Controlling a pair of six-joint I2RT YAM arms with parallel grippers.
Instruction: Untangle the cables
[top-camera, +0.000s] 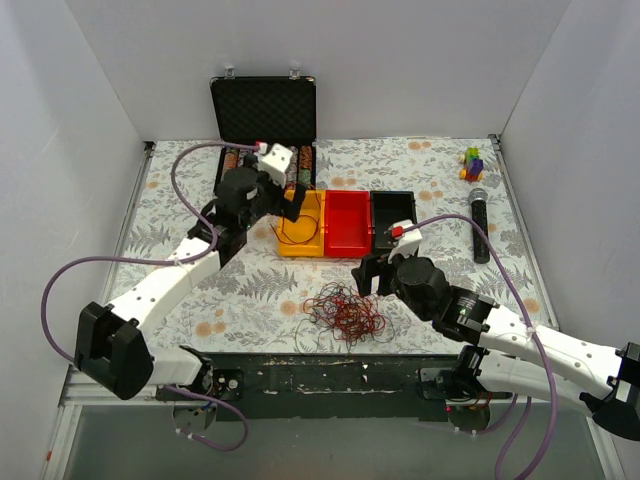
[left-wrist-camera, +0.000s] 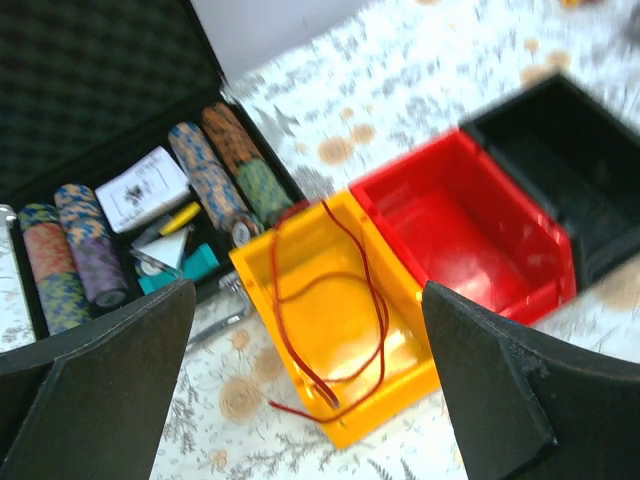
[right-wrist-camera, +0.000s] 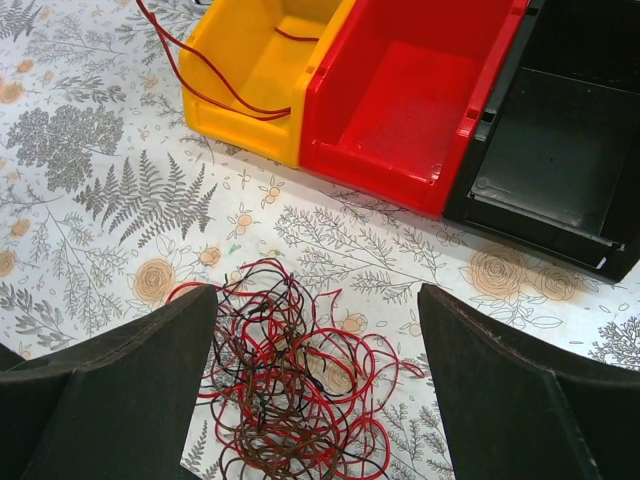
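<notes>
The cables (top-camera: 345, 312) lie in a loose nest of thin red, black and brown wires on the flowered table near the front edge. My right gripper (top-camera: 373, 275) hangs just above and behind the nest, open, with the cables (right-wrist-camera: 290, 390) showing between its fingers and nothing held. A single red wire (left-wrist-camera: 378, 300) lies looped in the yellow bin (left-wrist-camera: 330, 345), one end trailing over its rim onto the table. My left gripper (top-camera: 293, 203) hovers over that bin, open wide (left-wrist-camera: 308, 288) and empty.
A red bin (top-camera: 347, 222) and a black bin (top-camera: 392, 218) stand side by side right of the yellow bin (top-camera: 300, 230). Behind them is an open black case (top-camera: 263, 115) with poker chips (left-wrist-camera: 215, 170). A microphone (top-camera: 480, 225) and toy blocks (top-camera: 471, 163) are at the right.
</notes>
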